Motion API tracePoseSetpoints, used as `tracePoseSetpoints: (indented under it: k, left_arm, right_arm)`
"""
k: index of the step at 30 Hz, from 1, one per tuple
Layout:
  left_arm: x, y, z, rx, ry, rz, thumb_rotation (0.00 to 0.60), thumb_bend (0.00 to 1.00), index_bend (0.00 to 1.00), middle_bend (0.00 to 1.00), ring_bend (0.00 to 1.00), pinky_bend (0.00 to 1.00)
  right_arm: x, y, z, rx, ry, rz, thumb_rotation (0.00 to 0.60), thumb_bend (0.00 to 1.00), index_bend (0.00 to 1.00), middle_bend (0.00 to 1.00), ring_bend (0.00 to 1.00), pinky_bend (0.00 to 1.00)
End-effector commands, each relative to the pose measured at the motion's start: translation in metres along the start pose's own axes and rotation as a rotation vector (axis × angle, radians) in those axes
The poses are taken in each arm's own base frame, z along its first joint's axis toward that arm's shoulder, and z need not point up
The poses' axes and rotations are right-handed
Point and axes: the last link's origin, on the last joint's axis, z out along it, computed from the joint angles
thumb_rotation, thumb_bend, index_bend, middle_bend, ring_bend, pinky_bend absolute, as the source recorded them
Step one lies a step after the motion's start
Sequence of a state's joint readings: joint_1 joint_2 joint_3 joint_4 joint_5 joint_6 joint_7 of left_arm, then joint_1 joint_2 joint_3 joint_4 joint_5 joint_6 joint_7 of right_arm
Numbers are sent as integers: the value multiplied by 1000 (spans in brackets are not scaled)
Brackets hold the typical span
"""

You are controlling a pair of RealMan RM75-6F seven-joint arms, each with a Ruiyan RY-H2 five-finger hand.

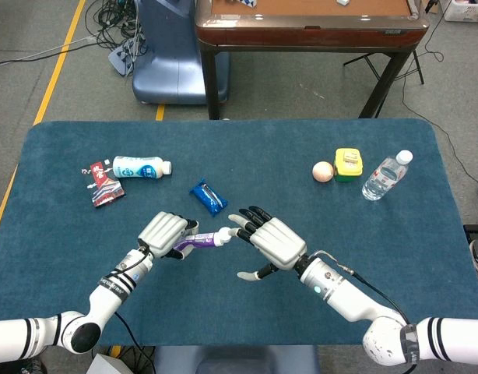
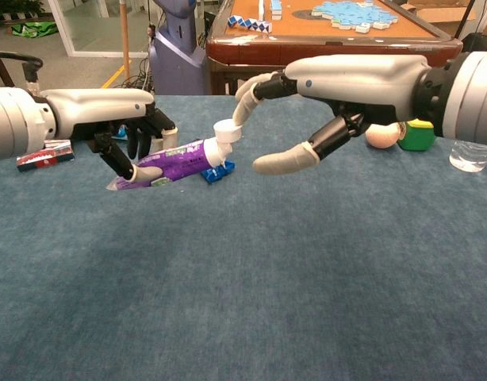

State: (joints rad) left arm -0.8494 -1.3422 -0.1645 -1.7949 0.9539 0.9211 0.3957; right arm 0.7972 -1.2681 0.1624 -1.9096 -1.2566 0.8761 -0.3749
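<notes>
Chest view shows the left hand [image 2: 132, 135] gripping a purple tube [image 2: 176, 163] above the blue table [image 2: 251, 302], nozzle pointing to 3 o'clock. The right hand [image 2: 295, 119] reaches in from 3 o'clock, fingers spread, one fingertip [image 2: 237, 127] touching the tube's white cap [image 2: 224, 131]. Behind, at 12 o'clock, lies a blue packet [image 1: 208, 196].

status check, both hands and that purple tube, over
Left hand grips purple tube above the table. Right hand open, a fingertip on the tube's white flip cap. Blue packet lies just behind, the tube between the hands.
</notes>
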Motion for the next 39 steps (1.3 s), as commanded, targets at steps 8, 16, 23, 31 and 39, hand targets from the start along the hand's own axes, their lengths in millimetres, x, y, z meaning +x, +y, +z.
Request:
tracePoseSetpoints:
  k: [8,16,23,31,39]
  left_arm:
    - [6,-5,-2,3,2,-60,600,460,613,709,457,399]
    - [9,-7,-8,-3,11,-110,600,460,613,709,457,412]
    - [7,-11,-15,-34,42,-148,600,460,611,709,461,433]
    - [2,-7,-14,-61,56,-192,600,460,612,711,465,436]
    - [1,-2,-13,-82,71,-244,600,460,618,717,470,436]
  right_arm:
    - [-9,2,5,-1,-7,23,286,268,216,82,0,0]
    - [-11,0,3,5,3,54,286,268,216,82,0,0]
    - [9,-1,-11,22,86,95,287,266,213,82,0,0]
    - [22,-10,-3,57,123,125,283,107,8,25,0,0]
    - [26,-21,11,66,129,126,235,47,0,0,0,0]
